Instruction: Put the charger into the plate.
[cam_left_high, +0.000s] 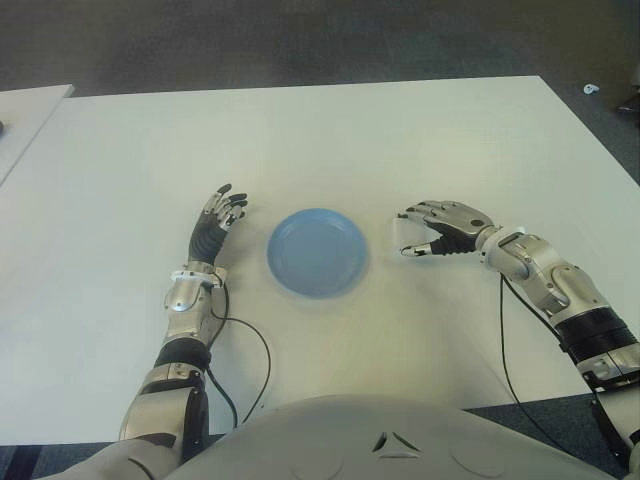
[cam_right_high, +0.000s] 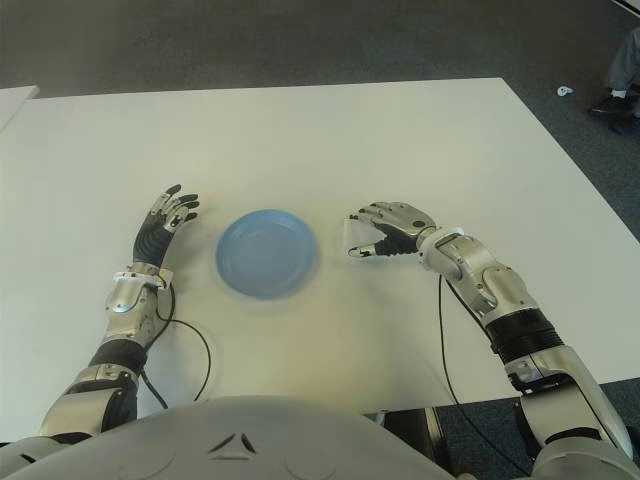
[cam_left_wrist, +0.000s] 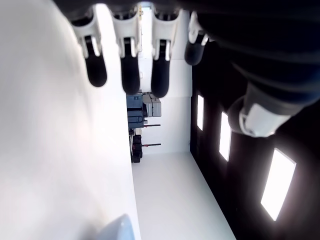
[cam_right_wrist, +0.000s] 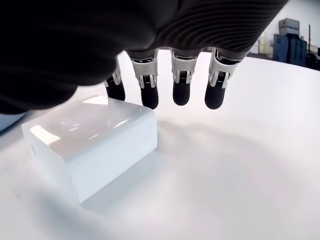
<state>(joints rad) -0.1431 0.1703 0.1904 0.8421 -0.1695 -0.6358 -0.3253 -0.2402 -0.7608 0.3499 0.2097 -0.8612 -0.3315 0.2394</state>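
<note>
The charger (cam_right_wrist: 95, 140) is a white block lying flat on the white table (cam_left_high: 400, 140), just right of the empty blue plate (cam_left_high: 317, 252). My right hand (cam_left_high: 412, 232) arches over the charger from the right. Its fingertips (cam_right_wrist: 181, 95) hang past the block's far side and the thumb shows at its near side. The fingers are not closed on it, and the block sits on the table. My left hand (cam_left_high: 222, 210) shows left of the plate, fingers spread and holding nothing.
A second white table's corner (cam_left_high: 30, 105) shows at the far left. Dark carpet lies beyond the table's far edge. Thin cables (cam_left_high: 255, 350) trail from both wrists toward my body. A person's shoe (cam_right_high: 610, 100) shows on the floor at the far right.
</note>
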